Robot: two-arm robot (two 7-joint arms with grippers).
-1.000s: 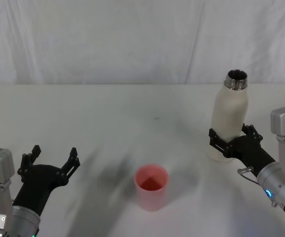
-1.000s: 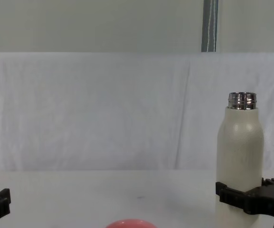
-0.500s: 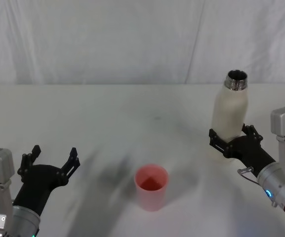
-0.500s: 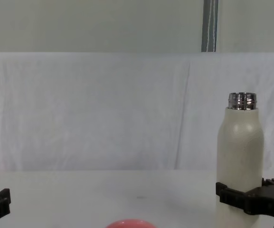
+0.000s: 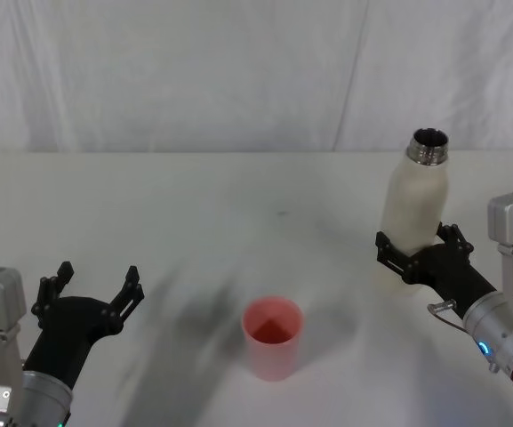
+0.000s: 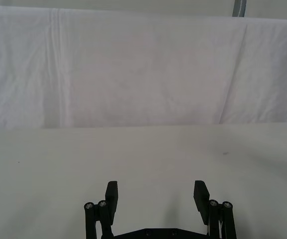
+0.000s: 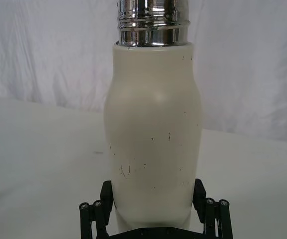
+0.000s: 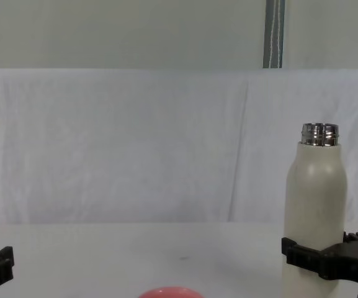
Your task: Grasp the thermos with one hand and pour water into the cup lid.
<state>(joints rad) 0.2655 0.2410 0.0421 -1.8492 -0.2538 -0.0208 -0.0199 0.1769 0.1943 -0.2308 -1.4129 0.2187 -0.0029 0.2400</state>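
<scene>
The cream-white thermos (image 5: 413, 209) stands upright at the right of the table, its steel neck open. My right gripper (image 5: 416, 242) is open around its lower body, one black finger on each side; the right wrist view shows the thermos (image 7: 153, 134) close between the gripper (image 7: 153, 191) fingers, and the chest view shows thermos (image 8: 315, 205) and gripper (image 8: 318, 253) from the side. The pink cup lid (image 5: 272, 336) stands mouth up near the table's front middle, left of the thermos; the chest view catches its rim (image 8: 168, 292). My left gripper (image 5: 98, 276) hovers open at the front left, holding nothing.
A white cloth covers the table (image 5: 194, 213) and hangs as a backdrop (image 5: 238, 71) behind it. Bare tabletop lies between the cup lid and the thermos and ahead of the left gripper (image 6: 155, 191).
The thermos has shifted slightly to the right between the right gripper's open fingers. The left arm has not moved.
</scene>
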